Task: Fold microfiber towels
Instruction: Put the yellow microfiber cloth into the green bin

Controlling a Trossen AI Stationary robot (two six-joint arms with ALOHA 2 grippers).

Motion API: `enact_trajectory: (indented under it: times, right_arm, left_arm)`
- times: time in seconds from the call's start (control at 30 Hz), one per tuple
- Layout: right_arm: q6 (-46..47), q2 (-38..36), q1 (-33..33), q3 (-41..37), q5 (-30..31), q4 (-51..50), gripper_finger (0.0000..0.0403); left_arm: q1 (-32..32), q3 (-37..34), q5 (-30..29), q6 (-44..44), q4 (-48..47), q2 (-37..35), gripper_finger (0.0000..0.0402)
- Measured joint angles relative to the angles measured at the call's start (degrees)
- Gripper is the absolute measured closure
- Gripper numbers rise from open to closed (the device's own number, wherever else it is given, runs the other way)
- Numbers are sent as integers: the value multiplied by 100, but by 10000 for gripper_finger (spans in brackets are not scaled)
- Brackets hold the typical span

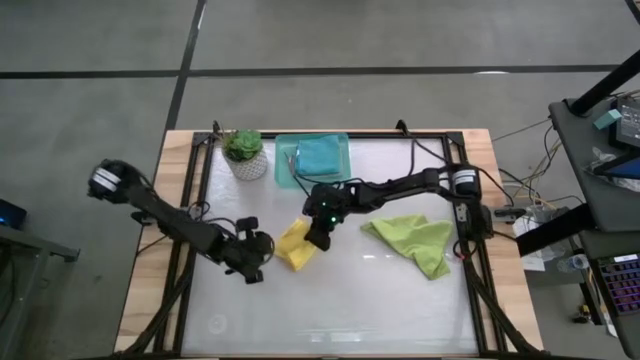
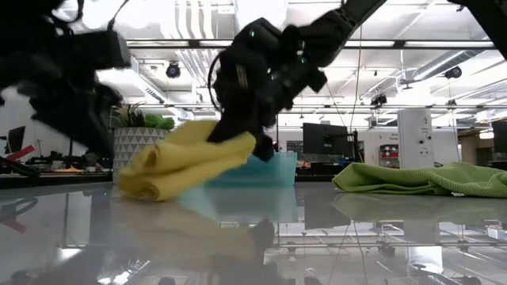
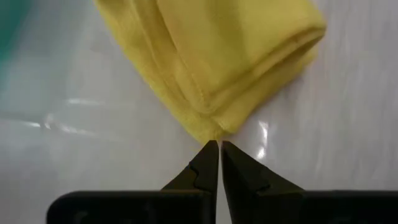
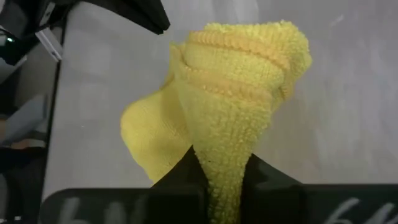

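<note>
— Where's the yellow towel (image 1: pixel 294 245)?
— Mid-table, folded, one edge lifted, pinched by the right gripper (image 1: pixel 318 238).
— And the left gripper (image 1: pixel 262 250)?
— Fingers together, empty, just beside the towel's corner.

2 dark arms (image 1: pixel 180 222), green LED

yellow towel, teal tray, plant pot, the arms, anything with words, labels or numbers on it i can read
None can be read.
Yellow towel, lime green towel, teal tray, plant pot: plain, no print.
Right gripper, shut on the yellow towel, and left gripper: no marking legible.
Background monitors in the low view: too blurred to tell.
</note>
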Motion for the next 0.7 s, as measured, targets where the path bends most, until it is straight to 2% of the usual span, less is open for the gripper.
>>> enact_trajectory:
  times: [0.17, 0.47, 0.63, 0.7]
  right_arm:
    - [-96, -338, -258, 309, 6, -204, 383]
    - [-40, -484, -1197, 1130, 217, -356, 383]
    - [-20, -505, -1700, 1272, 425, -565, 383]
    - [66, -507, -1843, 1274, 695, -561, 383]
  left_arm:
    - [2, -8, -758, 419, -145, -784, 396]
    - [2, 17, -2550, 1872, 14, -1803, 396]
    - [1, 36, -2680, 2272, 97, -2370, 396]
    - [0, 90, -2705, 2420, 105, -2590, 396]
